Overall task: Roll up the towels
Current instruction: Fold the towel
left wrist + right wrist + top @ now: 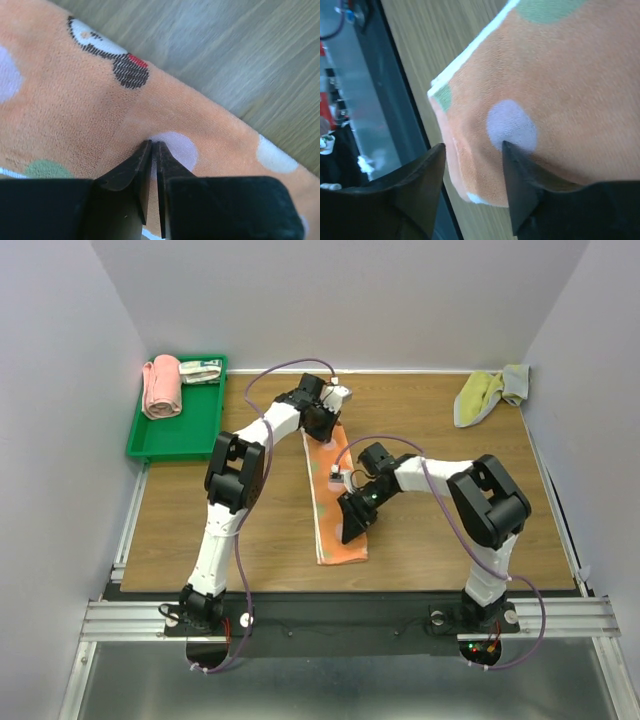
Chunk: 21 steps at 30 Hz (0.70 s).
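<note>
Two towels are on the table [200, 530], and only one is being worked. At the far left a green tray [175, 435] holds a pink roll [162, 387], kept at the table's back corner out of the arms' way; I take it as the place for finished rolls. Next along, the left claw [154, 146] is down on the far end of the orange towel [338, 545], which lies folded into a long narrow strip down the middle of the table, one end toward the back wall and the other toward the arms. Its jaws are almost together, only a slim slit between them, and the tips appear to rest on the flat cloth, with none of it held between them. Further right and nearer the arms, the right claw [473, 146] stands about half open, its fingers [420, 190] straddling the strip's edge close to a corner, with cloth between them but not clamped. It seems placed to take that end so the rolling can start there. The strip lies flat with no turn in it yet. At the far right back corner the yellow-green towel [485, 395] lies in a crumpled heap, well apart from both arms.
</note>
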Motion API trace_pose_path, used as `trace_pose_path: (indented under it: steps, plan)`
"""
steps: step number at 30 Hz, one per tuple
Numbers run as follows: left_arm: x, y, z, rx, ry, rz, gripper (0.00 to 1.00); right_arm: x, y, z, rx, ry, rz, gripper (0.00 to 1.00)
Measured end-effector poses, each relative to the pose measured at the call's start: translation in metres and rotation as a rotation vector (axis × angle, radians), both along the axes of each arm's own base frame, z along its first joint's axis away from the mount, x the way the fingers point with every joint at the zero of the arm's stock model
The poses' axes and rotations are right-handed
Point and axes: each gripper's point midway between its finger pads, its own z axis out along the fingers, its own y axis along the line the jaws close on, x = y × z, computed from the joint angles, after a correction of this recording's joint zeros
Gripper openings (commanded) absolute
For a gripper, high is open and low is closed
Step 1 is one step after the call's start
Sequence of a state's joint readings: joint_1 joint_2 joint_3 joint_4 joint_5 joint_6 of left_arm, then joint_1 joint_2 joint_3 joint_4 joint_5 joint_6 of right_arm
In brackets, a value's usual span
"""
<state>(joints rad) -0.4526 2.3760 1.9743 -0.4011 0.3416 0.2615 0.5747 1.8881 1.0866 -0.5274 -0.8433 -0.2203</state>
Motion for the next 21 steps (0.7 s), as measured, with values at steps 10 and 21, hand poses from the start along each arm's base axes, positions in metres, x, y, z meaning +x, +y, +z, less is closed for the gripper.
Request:
trace_pose_path:
  steps: [10, 21]
  plan:
    - [-0.012, 0.022, 0.033, -0.069, 0.029, -0.04, 0.61, -0.004, 0.02, 0.037, 0.085, -0.033, -0.044, 0.76]
    - [-0.103, 0.104, 0.254, -0.196, -0.518, -0.016, 0.62, -0.033, 0.009, 0.067, 0.17, -0.033, -0.048, 0.43]
